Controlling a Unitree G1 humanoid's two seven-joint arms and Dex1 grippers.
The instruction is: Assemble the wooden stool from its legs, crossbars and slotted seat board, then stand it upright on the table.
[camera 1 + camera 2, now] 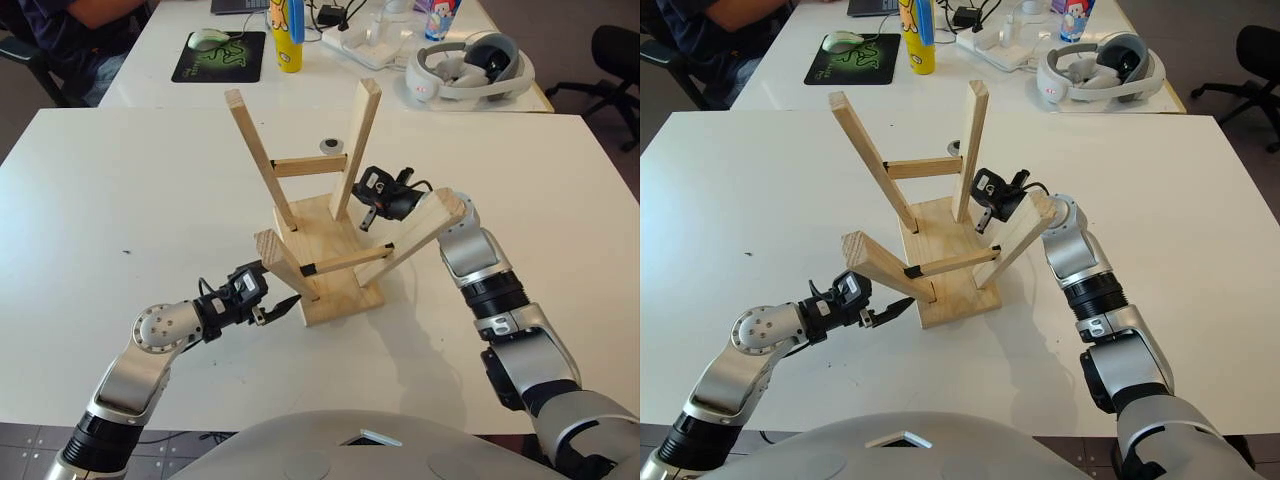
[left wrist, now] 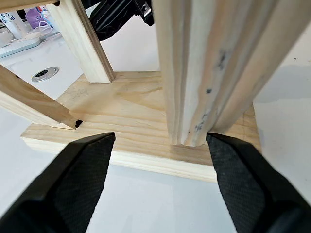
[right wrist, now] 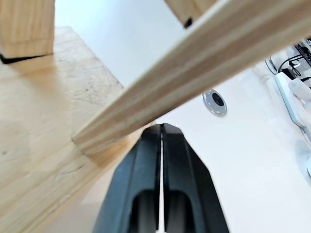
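Note:
The wooden stool lies upside down on the white table (image 1: 120, 200), its seat board (image 1: 345, 290) flat and its legs pointing up. Two crossbars (image 1: 308, 166) (image 1: 350, 262) join the leg pairs. The back legs (image 1: 258, 160) stand nearly upright; the front legs (image 1: 425, 232) lean outward. My left gripper (image 1: 283, 305) is open at the board's front left corner, its fingers (image 2: 73, 184) spread to either side of the base of a front leg (image 2: 204, 68). My right gripper (image 1: 369, 220) is shut on nothing, beside the back right leg, at the board's right edge.
A round grommet (image 1: 332, 146) is set in the table behind the stool. A second table behind carries a yellow bottle (image 1: 288, 35), a mouse pad (image 1: 220, 55) and a headset (image 1: 470, 68). Bare tabletop stretches to the left and right of the stool.

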